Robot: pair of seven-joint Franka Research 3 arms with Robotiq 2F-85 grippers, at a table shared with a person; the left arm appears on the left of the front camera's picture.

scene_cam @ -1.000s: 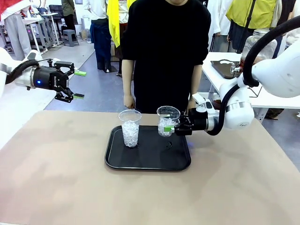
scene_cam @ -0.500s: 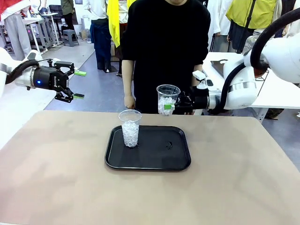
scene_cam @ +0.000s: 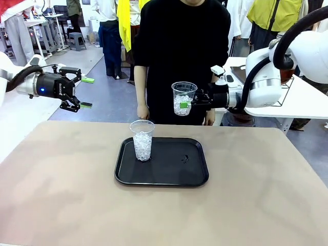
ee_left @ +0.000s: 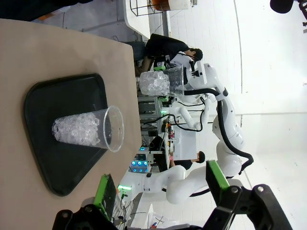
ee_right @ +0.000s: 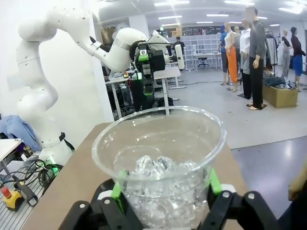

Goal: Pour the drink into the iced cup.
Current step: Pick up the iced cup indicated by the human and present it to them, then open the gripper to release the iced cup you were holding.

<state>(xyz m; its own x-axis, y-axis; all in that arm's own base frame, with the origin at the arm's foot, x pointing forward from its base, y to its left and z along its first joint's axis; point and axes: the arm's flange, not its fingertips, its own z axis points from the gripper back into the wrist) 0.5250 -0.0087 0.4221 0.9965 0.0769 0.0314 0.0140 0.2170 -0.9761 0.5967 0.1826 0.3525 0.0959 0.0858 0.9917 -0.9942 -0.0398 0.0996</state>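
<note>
Tan tabletop (scene_cam: pixel 61 195) is carrying a black tray (scene_cam: pixel 164 177) at its middle, and every risk here is sitting above that tray's right part. The right gripper (scene_cam: pixel 187 104) is holding a clear iced cup (scene_cam: pixel 183 97) up in the air there, well above the tray and close to the person's dark top. Its jaws are pressing in on the cup's lower wall, green pads on either side. That wall is thin plastic, so a hard squeeze may be buckling it, and a loose one may be letting the cup slide. Any tilt on the way is likely to be tossing ice out over the rim. The drink (scene_cam: pixel 287 76) is showing only as a brown sliver behind the right arm, far off to the tray's right, so lining the cup up under a spout is looking like a blind job. The left gripper (scene_cam: pixel 84 92) is hovering well to the tray's left with its jaws wide apart and nothing between them. A second iced cup (scene_cam: pixel 142 140) is standing upright on the tray's far left part, clear of both arms.
</note>
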